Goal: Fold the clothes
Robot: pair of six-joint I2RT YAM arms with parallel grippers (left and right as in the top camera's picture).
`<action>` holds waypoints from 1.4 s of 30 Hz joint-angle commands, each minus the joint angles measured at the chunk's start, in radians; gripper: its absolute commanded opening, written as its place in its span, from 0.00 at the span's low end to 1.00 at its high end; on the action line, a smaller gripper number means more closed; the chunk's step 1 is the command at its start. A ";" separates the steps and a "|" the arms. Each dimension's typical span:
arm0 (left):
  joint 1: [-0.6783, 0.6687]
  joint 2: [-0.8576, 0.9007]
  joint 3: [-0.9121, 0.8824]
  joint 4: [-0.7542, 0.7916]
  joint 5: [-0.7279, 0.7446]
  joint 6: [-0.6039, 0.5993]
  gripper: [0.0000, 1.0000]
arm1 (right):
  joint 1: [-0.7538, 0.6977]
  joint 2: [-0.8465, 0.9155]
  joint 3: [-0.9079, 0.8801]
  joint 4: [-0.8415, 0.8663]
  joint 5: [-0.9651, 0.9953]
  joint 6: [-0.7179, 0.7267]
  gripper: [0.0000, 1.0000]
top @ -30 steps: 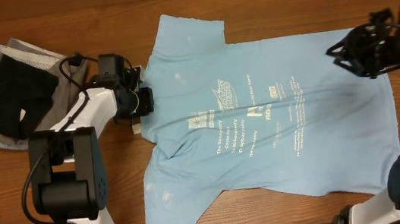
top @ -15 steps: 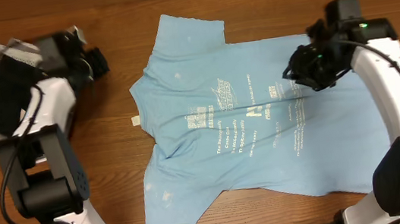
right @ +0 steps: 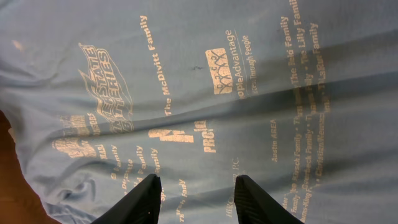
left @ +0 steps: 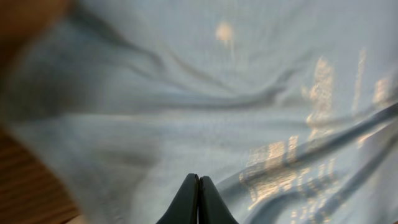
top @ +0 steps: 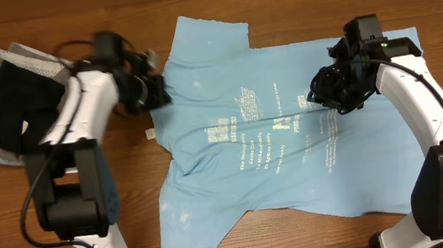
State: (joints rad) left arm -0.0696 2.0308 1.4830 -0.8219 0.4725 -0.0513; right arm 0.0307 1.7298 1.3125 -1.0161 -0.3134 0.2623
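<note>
The clothes are chiefly a light-blue T-shirt with white lettering, spread flat across the middle of the table with its collar to the left. My left gripper hovers at the shirt's upper-left shoulder. In the left wrist view it is shut with nothing between its fingers, and the blurred blue cloth lies below. My right gripper hangs over the lettering right of centre. In the right wrist view it stands open above the shirt, holding nothing.
A pile of black and grey garments lies at the far left of the wooden table. A small pale tag sticks out at the shirt's collar edge. Both arm bases stand at the table's front corners.
The left gripper swung out to the garment pile and came back to the shirt's shoulder, opening on the way and shutting again. The right gripper moved left from the shirt's right edge over the lettering and opened a little.
</note>
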 commanded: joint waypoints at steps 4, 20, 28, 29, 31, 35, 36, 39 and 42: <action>-0.036 0.010 -0.197 0.180 -0.153 -0.008 0.04 | 0.000 -0.011 -0.004 -0.001 0.006 0.006 0.42; 0.046 0.044 -0.129 0.599 -0.338 -0.148 0.04 | 0.000 -0.011 -0.004 -0.016 0.007 0.026 0.42; 0.056 0.043 0.265 0.195 -0.287 -0.049 0.21 | -0.008 -0.011 -0.004 0.024 0.183 0.036 0.60; 0.056 0.042 0.308 0.129 -0.287 -0.042 0.24 | -0.014 -0.011 -0.004 0.036 0.214 0.058 0.60; 0.056 0.041 0.395 -0.032 -0.280 -0.029 0.26 | -0.029 -0.010 -0.005 0.065 0.235 0.100 0.53; 0.056 0.039 0.481 -0.329 -0.212 -0.023 0.19 | -0.071 0.019 -0.011 0.080 0.249 0.207 0.40; 0.056 0.039 0.482 -0.388 -0.195 -0.023 0.18 | -0.082 0.033 -0.018 0.080 0.249 0.232 0.39; 0.053 0.040 0.463 -0.547 -0.164 -0.023 0.17 | -0.107 0.076 -0.039 0.078 0.245 0.267 0.39; 0.037 0.040 0.417 -0.634 -0.167 -0.026 0.16 | -0.121 0.111 -0.053 0.071 0.225 0.261 0.38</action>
State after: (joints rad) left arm -0.0135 2.0796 1.9358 -1.4105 0.2638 -0.0967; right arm -0.0807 1.7981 1.2858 -0.9386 -0.0929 0.4789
